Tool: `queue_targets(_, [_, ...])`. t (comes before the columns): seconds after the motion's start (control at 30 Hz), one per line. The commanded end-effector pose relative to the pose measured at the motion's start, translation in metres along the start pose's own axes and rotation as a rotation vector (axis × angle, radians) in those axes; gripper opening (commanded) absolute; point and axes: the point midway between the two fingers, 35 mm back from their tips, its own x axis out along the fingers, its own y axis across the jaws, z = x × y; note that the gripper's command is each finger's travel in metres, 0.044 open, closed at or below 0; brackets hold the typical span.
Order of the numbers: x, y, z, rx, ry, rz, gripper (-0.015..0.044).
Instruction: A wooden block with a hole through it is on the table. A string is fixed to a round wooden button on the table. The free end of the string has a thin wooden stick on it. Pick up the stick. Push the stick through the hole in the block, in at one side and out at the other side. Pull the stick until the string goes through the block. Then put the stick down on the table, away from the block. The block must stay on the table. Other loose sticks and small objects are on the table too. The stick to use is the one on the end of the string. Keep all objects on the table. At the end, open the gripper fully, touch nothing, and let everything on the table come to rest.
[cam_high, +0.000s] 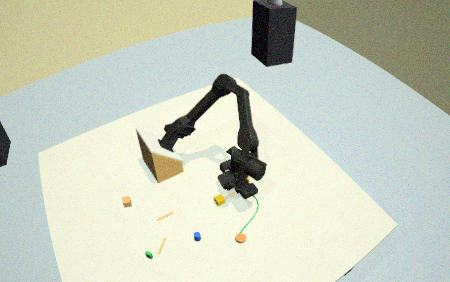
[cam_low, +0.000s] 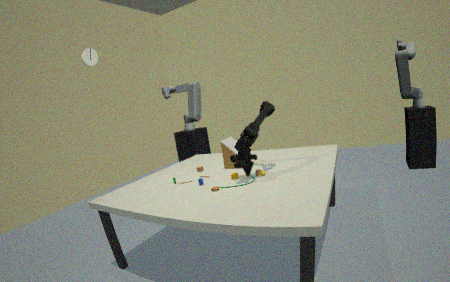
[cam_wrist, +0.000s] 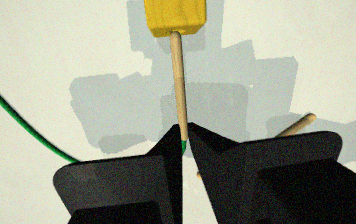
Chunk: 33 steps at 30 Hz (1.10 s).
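Observation:
My gripper (cam_high: 238, 193) (cam_low: 248, 175) (cam_wrist: 183, 128) is shut on the string-end stick (cam_high: 230, 195) (cam_wrist: 179, 85), at its string end, low over the table. In the wrist view the stick's free tip meets the edge of a yellow cube (cam_high: 219, 200) (cam_low: 234, 176) (cam_wrist: 176, 15); whether they touch is unclear. The green string (cam_high: 257, 207) (cam_low: 240, 186) (cam_wrist: 30, 131) curves from the gripper to the round wooden button (cam_high: 240, 238) (cam_low: 215, 189). The wooden block (cam_high: 167, 167) (cam_low: 228, 157) stands on the table behind and left of the gripper in the top view. Its hole is not visible.
A loose stick (cam_wrist: 299, 124) lies partly behind a finger. A wooden cylinder (cam_low: 258, 173) and a yellow piece (cam_low: 263, 173) are beside the gripper. Two sticks (cam_high: 165, 216) (cam_high: 162, 246), a small wooden cube (cam_high: 127, 201), a blue piece (cam_high: 197, 236) and a green piece (cam_high: 149, 255) lie farther off.

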Motion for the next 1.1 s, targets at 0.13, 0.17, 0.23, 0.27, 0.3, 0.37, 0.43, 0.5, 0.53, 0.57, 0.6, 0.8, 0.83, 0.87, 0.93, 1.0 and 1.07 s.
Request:
queue_targets(0.13, [0.001,-0.002,0.003,0.001,0.005,-0.005,0.0])
queue_targets(0.17, [0.001,-0.002,0.004,0.001,0.005,-0.005,0.0])
queue_targets(0.23, [0.001,-0.002,0.007,0.001,0.005,-0.005,0.0])
queue_targets(0.27, [0.001,-0.002,0.008,0.001,0.005,-0.005,0.0])
queue_targets(0.3, [0.001,-0.002,0.01,0.001,0.005,-0.005,0.0])
queue_targets(0.37, [0.001,-0.002,0.012,0.001,0.005,-0.005,0.0])
queue_targets(0.43, [0.001,-0.002,0.015,0.001,0.005,-0.005,0.0])
queue_targets(0.5, [0.001,-0.002,0.018,0.001,0.005,-0.005,0.0])
queue_targets(0.53, [0.002,-0.002,0.019,0.001,0.005,-0.005,0.0])
queue_targets(0.57, [0.002,-0.002,0.02,0.001,0.005,-0.005,0.0])
queue_targets(0.6, [0.002,-0.002,0.022,0.001,0.005,-0.005,0.0])
queue_targets(0.8, [0.002,-0.003,0.029,0.001,0.005,-0.005,0.0])
queue_targets(0.83, [0.002,-0.003,0.03,0.001,0.005,-0.005,0.0])
queue_targets(0.87, [0.002,-0.003,0.031,0.001,0.005,-0.005,0.0])
queue_targets(0.93, [0.002,-0.003,0.034,0.001,0.005,-0.005,0.0])
queue_targets(1.0, [0.002,-0.003,0.036,0.001,0.005,-0.005,0.0])
queue_targets(1.07, [0.002,-0.003,0.039,0.001,0.005,-0.005,0.0])
